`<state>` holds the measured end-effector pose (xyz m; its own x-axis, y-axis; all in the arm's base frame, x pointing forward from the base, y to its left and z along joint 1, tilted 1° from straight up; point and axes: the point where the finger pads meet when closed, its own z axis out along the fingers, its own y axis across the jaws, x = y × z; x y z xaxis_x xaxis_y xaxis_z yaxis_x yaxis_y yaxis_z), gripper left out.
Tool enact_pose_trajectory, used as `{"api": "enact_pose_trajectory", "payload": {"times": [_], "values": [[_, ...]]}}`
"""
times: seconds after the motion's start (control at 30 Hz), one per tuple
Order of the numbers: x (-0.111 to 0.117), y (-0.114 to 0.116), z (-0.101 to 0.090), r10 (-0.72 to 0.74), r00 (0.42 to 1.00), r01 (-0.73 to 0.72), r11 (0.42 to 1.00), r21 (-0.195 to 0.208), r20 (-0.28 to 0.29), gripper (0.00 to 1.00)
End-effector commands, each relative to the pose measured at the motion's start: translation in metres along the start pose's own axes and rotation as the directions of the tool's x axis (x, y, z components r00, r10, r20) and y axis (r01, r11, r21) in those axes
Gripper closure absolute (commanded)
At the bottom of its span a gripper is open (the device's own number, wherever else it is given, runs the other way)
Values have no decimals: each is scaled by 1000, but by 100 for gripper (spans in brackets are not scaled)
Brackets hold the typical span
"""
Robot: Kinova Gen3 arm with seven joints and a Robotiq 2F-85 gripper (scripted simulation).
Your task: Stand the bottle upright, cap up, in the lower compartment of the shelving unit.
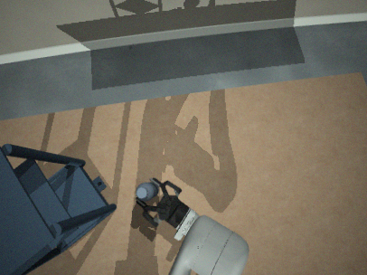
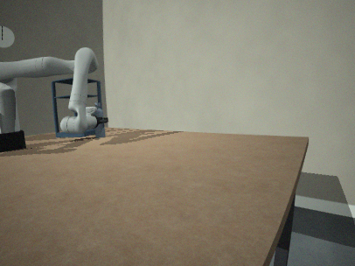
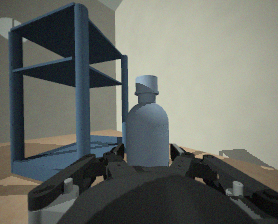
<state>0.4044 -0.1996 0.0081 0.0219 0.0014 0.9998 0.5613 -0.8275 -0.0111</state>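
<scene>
The pale blue-grey bottle (image 3: 146, 127) stands upright on the wooden table, cap up, in front of the blue shelving unit (image 3: 65, 90) and outside it. My gripper (image 3: 146, 150) is open, with a finger on each side of the bottle's lower body, and it does not grip it. In the top view the bottle (image 1: 146, 190) is seen from above between my fingers (image 1: 151, 196), a short way right of the shelf (image 1: 45, 202). In the exterior view my gripper (image 2: 99, 122) is low over the table beside the shelf.
The shelf has an upper and a lower compartment, open toward me, with thin corner posts. My white arm (image 1: 212, 247) comes in from the near side. The table's far edge (image 1: 181, 93) lies beyond the bottle.
</scene>
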Motion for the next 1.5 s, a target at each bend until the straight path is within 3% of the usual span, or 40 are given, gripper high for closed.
{"api": "enact_pose_trajectory", "payload": {"times": [0.0,0.6,0.63,1.47], "values": [[1,0,0,-2,1000,2,1000,0,-1,24],[1,0,0,-2,1000,2,1000,0,-1,24],[1,0,0,-2,1000,2,1000,0,-1,100],[1,0,0,-2,1000,2,1000,0,-1,100]]}}
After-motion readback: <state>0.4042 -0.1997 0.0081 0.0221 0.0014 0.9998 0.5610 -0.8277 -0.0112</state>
